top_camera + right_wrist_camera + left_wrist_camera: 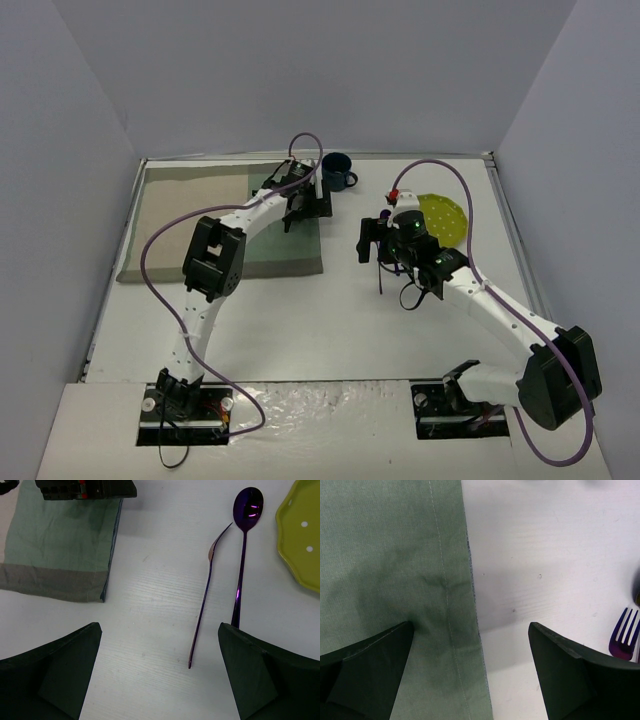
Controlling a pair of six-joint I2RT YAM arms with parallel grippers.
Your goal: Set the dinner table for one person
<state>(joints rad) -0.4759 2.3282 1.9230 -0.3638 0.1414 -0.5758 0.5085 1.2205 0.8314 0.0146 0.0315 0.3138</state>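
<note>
The white dinner table [300, 330] carries a beige and green placemat [230, 215] at the back left. My left gripper [303, 207] is open and empty, low over the placemat's right edge [395, 555], one finger above the cloth and one above bare table [535, 545]. My right gripper [377, 240] is open and empty above the table [150, 595]. A purple fork [205, 605] and a purple spoon [242, 555] lie side by side just ahead of its right finger. The fork's handle shows in the top view [380, 278]. Fork tines [625, 632] show at the left wrist view's right edge.
A yellow-green plate [443, 217] lies right of the cutlery; its rim shows in the right wrist view [300, 535]. A dark blue mug [337, 172] stands behind the left gripper near the placemat's far right corner. The placemat's corner [60, 545] lies left of the fork.
</note>
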